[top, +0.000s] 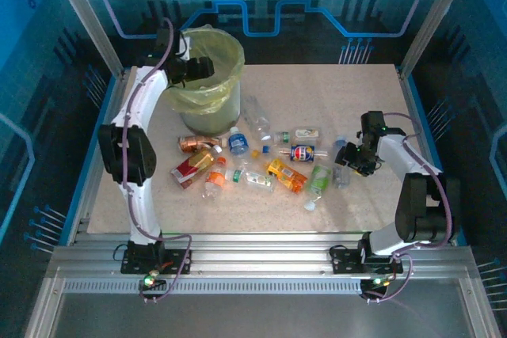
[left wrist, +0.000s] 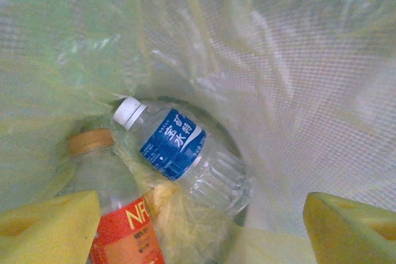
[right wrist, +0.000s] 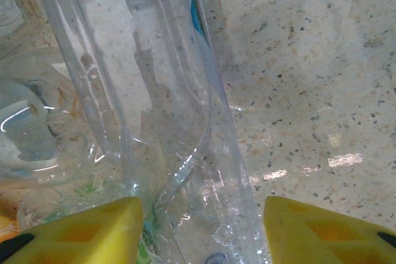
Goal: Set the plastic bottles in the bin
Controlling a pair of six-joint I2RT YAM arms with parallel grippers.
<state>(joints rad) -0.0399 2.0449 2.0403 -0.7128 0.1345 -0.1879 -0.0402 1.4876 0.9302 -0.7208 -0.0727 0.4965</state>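
Two plastic bottles (left wrist: 179, 153) lie at the bottom of the bin (top: 207, 112), and the left hand (top: 196, 69) hangs above them with its fingers spread wide. Other bottles lie scattered mid-tabletop (top: 356, 100). At their right edge, the right hand (right wrist: 204, 233) pinches a clear bottle (right wrist: 179, 122).

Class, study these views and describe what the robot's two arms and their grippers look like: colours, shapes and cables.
Both arms, left arm and right arm, have smooth white rounded links joined by bulky black joints, with a thin purple cable looped along each. The left gripper and right gripper are black, and their fingers are blocky yellow pads.
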